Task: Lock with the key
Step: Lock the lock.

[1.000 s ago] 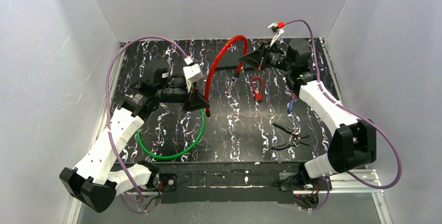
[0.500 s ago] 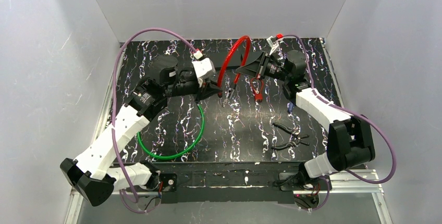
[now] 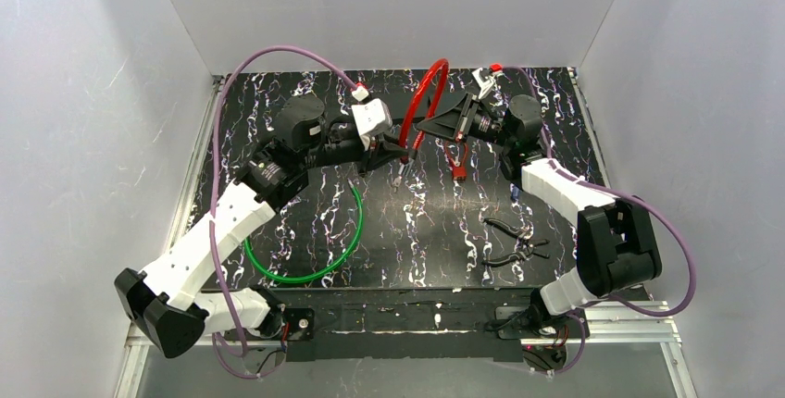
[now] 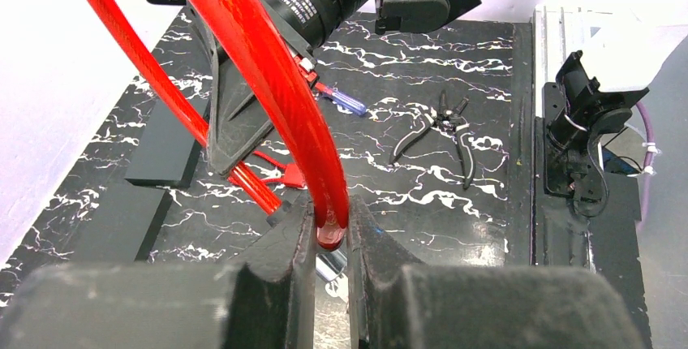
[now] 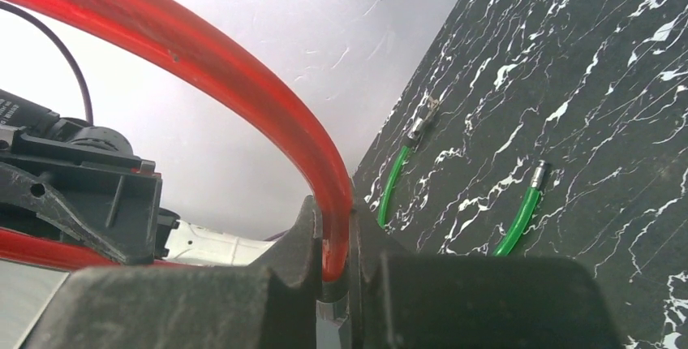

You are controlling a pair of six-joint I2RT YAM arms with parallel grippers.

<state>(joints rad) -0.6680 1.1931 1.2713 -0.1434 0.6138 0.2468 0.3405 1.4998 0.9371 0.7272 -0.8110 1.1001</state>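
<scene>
My left gripper point(image 4: 330, 229) and right gripper point(image 5: 333, 239) each pinch an end of the glossy red cable point(image 4: 284, 101) (smooth round tube), arching upright, ends down.

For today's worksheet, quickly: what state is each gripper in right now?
Left gripper: shut on one end of the red cable.
Right gripper: shut on its other end.
</scene>
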